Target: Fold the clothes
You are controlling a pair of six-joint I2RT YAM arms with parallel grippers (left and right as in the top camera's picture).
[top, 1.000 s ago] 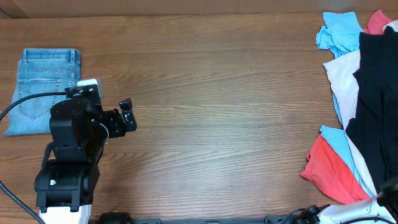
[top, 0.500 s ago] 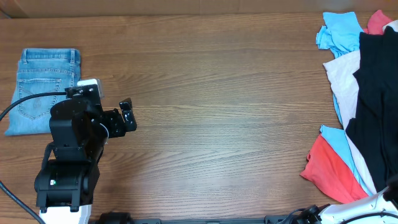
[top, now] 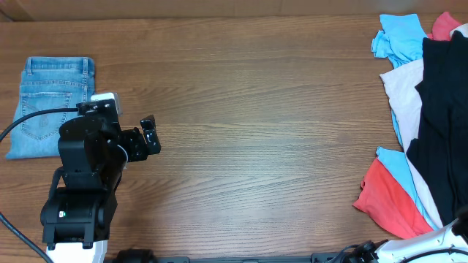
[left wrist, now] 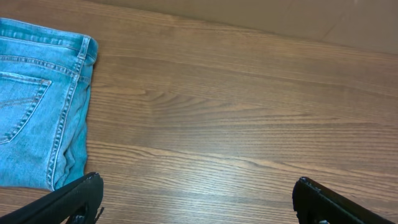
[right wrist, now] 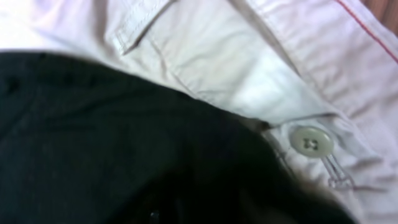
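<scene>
The clothes lie in a loose pile at the table's right edge: a large black T-shirt point(top: 442, 124) over a cream garment point(top: 404, 95), light blue pieces point(top: 398, 36) and a coral one point(top: 387, 201). The right wrist view is pressed close to the pile. It shows black fabric point(right wrist: 124, 137) over the cream garment point(right wrist: 205, 56), which has a pale button point(right wrist: 309, 141). My right gripper's fingers are lost in the dark fabric. My left gripper point(top: 150, 135) is open over bare wood at the left, and its fingertips point(left wrist: 93, 182) stand wide apart with nothing between them.
A folded pair of light blue jeans point(top: 55, 102) lies at the far left, just beside the left gripper point(left wrist: 198, 183). The left arm's black base point(top: 77, 212) stands at the front left. A white link of the right arm point(top: 420, 247) shows at the bottom right edge.
At the bottom right corner the right arm has shifted slightly toward the pile. The left arm and the jeans have not moved.
</scene>
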